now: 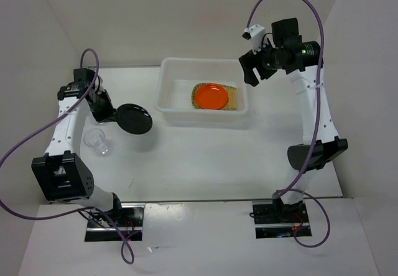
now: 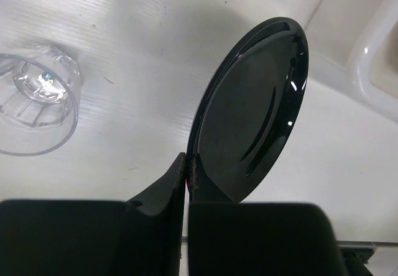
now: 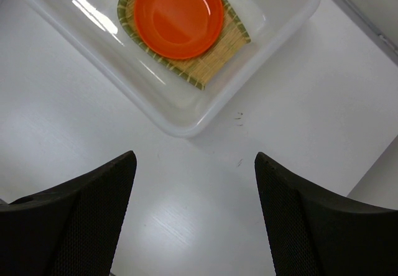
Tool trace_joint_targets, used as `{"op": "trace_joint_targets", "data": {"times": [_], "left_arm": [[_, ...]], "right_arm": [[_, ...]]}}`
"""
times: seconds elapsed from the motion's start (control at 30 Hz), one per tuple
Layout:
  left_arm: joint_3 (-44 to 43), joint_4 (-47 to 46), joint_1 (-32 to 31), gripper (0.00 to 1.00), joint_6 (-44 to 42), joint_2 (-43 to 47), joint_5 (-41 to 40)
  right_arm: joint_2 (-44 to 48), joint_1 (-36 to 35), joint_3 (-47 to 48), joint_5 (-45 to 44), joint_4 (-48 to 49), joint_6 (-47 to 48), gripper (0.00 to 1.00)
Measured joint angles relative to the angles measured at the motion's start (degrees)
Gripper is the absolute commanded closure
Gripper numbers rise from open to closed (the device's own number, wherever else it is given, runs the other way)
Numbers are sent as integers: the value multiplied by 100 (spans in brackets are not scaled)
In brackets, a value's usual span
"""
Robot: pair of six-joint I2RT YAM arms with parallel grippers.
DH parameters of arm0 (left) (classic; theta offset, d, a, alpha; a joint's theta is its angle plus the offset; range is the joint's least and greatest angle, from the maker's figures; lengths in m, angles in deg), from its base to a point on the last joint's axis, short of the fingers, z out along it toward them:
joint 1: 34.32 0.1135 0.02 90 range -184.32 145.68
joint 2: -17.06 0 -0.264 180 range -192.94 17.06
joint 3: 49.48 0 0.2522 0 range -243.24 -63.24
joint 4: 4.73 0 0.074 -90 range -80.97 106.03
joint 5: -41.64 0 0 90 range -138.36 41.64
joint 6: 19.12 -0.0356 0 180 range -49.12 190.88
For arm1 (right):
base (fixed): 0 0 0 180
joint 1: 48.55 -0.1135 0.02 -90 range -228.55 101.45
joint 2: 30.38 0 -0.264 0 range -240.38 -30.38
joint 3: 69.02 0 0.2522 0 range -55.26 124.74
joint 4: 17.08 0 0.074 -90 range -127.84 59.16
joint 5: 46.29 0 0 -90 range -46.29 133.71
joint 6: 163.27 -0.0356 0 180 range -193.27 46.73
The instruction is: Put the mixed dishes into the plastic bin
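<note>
In tight left claw (image 2: 188,166): black plate (image 2: 256,105)

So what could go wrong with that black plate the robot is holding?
The left gripper pinches the glossy black plate only by its rim, so it might slip out. Swinging across, the plate could bump the wall of the plastic bin or land hard on the orange plate.

Plate (image 1: 210,96) on tray (image 3: 214,58) in bin (image 1: 202,117); cup (image 1: 96,140) left of bin
</note>
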Motion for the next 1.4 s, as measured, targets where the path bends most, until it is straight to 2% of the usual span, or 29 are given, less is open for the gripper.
{"op": "trace_joint_targets", "data": {"times": [0.27,0.43,0.57,0.7,0.83,0.97,1.17,1.3,1.4], "left_arm": [[-494,-240,-184,100,214,2,605],[-1394,-531,-422,100,466,-114,990],[-2024,-1084,-675,100,671,-549,1353],[-2583,-1519,-1200,100,826,-1482,1674],[-3364,-1650,-1853,100,929,-2730,1781],[-4356,-1572,-2459,100,914,-3888,1733],[-5700,-1222,-3058,100,905,-5038,1727],[-7031,-846,-3158,100,901,-5792,1687],[-8745,-363,-3136,100,905,-6721,1602]], "right_arm": [[428,0,-667,129,-37,44,21],[645,0,-868,177,-35,57,21],[776,0,-1034,188,-42,72,22],[793,0,-1084,188,-35,105,21],[802,44,-1067,166,-20,42,5],[831,164,-1067,144,9,9,4],[949,260,-1064,153,9,-7,4],[1078,291,-1062,166,9,-7,4],[1167,330,-1064,177,11,-7,4]]}}
